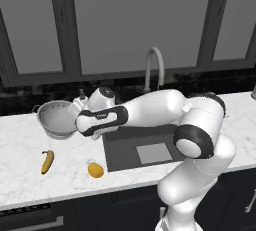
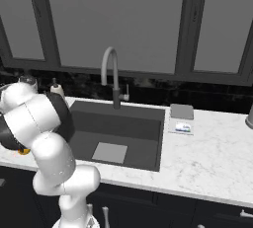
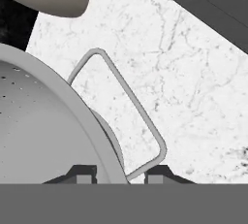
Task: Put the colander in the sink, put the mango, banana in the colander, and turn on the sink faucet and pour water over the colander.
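In the left base view, the colander [image 1: 56,118] sits on the white marble table [image 1: 30,185], left of the sink [image 1: 145,147] and close to the dark back wall. The white arm reaches across from the lower right, its hand ending at the colander's right rim, so the gripper itself is hidden behind the wrist. The banana [image 1: 47,161] lies on the table in front of the colander, and the mango [image 1: 95,169] lies to its right, near the sink's front left corner; the two are apart from each other and from the colander. The sink faucet [image 1: 154,67] rises behind the basin.

In the right base view, the sink [image 2: 143,123] lies in the middle with a lighter square at its bottom, and the sink faucet [image 2: 112,76] stands at its back edge. A soap dispenser [image 2: 57,90] peeks out beside the arm's shoulder.

In the hand view, the gripper [image 3: 120,173] straddles the colander [image 3: 43,131] where rim and wire side handle [image 3: 131,99] meet: one fingertip lies over the bowl's inside, the other outside by the handle. The jaws stand open, not yet closed on the colander's rim, with marble table [image 3: 193,87] beyond.
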Available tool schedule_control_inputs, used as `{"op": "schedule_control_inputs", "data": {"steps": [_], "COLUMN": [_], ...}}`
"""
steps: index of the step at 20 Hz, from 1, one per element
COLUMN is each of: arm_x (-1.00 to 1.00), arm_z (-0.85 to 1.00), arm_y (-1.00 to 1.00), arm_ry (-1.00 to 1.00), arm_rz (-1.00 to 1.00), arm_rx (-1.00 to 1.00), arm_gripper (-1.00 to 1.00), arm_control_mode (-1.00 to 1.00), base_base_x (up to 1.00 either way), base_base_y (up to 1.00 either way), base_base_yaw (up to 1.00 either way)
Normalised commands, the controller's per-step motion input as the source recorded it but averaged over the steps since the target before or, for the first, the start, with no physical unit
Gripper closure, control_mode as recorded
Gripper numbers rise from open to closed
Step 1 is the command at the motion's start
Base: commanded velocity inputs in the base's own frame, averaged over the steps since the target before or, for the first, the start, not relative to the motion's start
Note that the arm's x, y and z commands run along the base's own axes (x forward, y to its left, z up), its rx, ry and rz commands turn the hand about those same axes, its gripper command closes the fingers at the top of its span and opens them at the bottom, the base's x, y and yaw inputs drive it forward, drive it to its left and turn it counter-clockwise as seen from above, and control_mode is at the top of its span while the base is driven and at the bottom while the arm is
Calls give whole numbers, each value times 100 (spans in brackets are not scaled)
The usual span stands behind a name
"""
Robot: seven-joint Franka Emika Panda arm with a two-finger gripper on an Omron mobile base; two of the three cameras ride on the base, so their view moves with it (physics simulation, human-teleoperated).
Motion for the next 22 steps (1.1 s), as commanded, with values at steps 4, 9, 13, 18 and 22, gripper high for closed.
{"op": "schedule_control_inputs", "data": {"steps": [4,9,13,18,22], "arm_x": [-47,-50,-34,-31,-32], "arm_z": [56,44,43,38,15], "arm_y": [-52,-61,-67,-67,-69], "arm_ry": [9,6,23,21,4], "arm_rz": [0,0,0,0,0], "arm_rx": [4,0,0,0,-6], "arm_gripper": [100,100,100,100,100], "arm_control_mode": [-100,-100,-100,-100,-100], "base_base_x": [0,0,0,0,0], "base_base_y": [0,0,0,0,0], "base_base_yaw": [0,0,0,0,0]}}
